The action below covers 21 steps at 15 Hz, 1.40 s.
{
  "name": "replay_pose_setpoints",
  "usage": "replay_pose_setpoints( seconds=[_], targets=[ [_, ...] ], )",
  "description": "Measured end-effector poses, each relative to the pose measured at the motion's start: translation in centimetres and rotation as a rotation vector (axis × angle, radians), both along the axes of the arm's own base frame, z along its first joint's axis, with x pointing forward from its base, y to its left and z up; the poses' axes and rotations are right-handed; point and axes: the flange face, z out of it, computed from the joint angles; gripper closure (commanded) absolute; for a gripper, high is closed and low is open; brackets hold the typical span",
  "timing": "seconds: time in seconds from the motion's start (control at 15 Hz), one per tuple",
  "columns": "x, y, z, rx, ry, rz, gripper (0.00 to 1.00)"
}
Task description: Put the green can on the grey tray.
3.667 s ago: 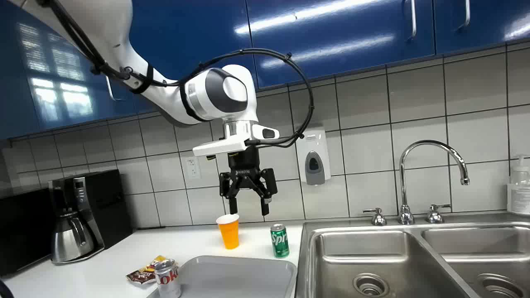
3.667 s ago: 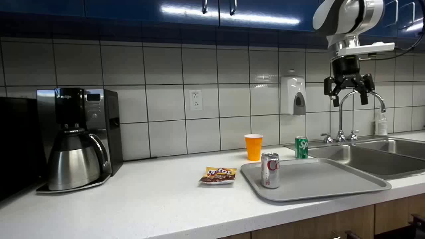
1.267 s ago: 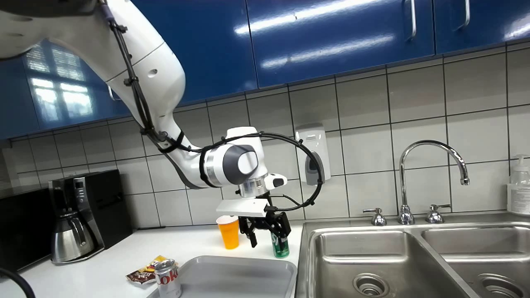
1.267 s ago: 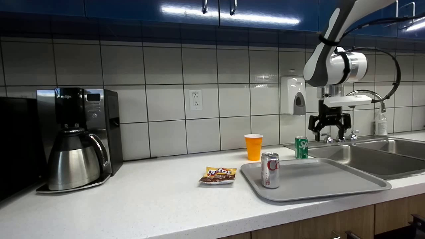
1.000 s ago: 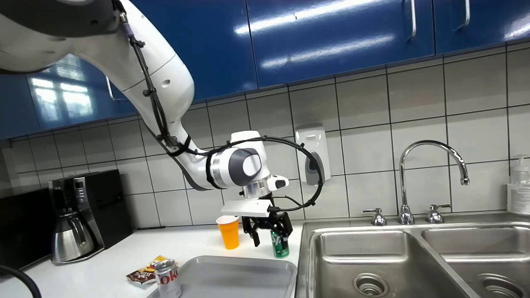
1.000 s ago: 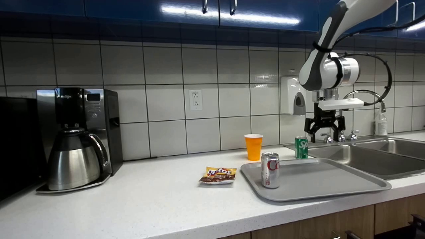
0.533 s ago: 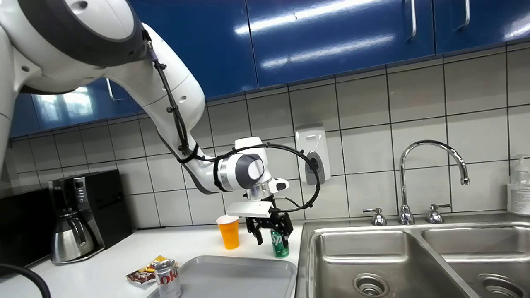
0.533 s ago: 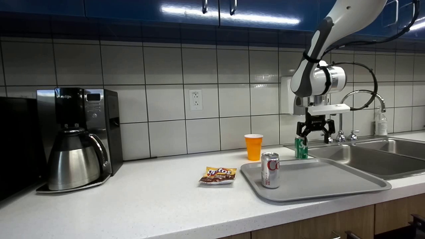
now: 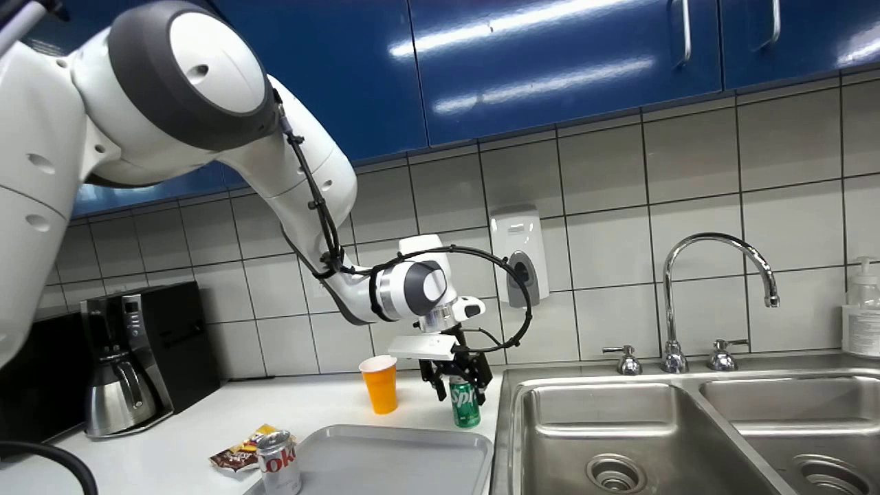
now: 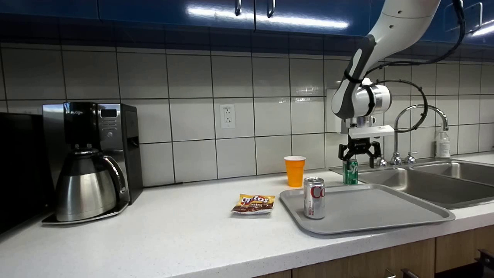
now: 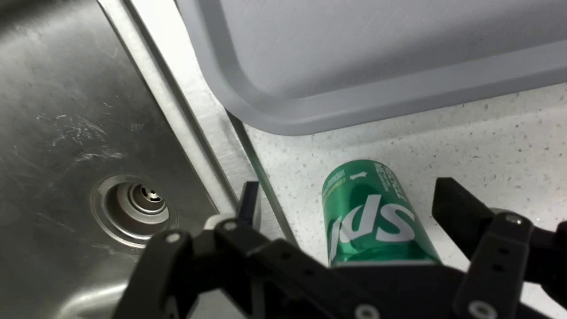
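The green can [image 9: 465, 407] stands upright on the white counter between the orange cup and the sink, behind the grey tray [image 9: 399, 457]. In an exterior view the can [image 10: 350, 175] is just past the back rim of the tray [image 10: 370, 212]. My gripper [image 9: 460, 395] is low over the can, pointing down and open. In the wrist view the can [image 11: 372, 217] stands between the spread fingers of the gripper [image 11: 347, 199], with gaps on both sides, closer to the right finger. The gripper body hides the can's top there.
An orange cup [image 9: 380, 385] stands left of the can. A silver cola can [image 10: 314, 199] stands on the tray's left part, with a snack bag [image 10: 254, 204] beside the tray. The steel sink [image 9: 612, 440] with its faucet [image 9: 715, 237] is close on the right. A coffee maker [image 10: 92, 162] stands far left.
My open gripper has come down from high above the counter, then moved left in an exterior view, and its fingers now straddle the green can. The can, tray and cup have not moved.
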Motion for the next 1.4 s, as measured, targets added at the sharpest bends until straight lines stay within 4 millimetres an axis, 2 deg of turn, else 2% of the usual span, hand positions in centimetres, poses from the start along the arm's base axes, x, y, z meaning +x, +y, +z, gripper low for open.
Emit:
replay_pose_setpoints(
  seconds=[0.8,0.87,1.2,1.4],
  targets=[
    [4.3,0.0,-1.7,0.015,0.025,-0.067,0.0],
    [4.5,0.0,-1.8,0.019,0.025,-0.071,0.18],
    [5.2,-0.1,-2.0,0.021,0.023,-0.083,0.58],
    [5.4,-0.2,-1.8,0.022,0.024,-0.089,0.6]
  ],
)
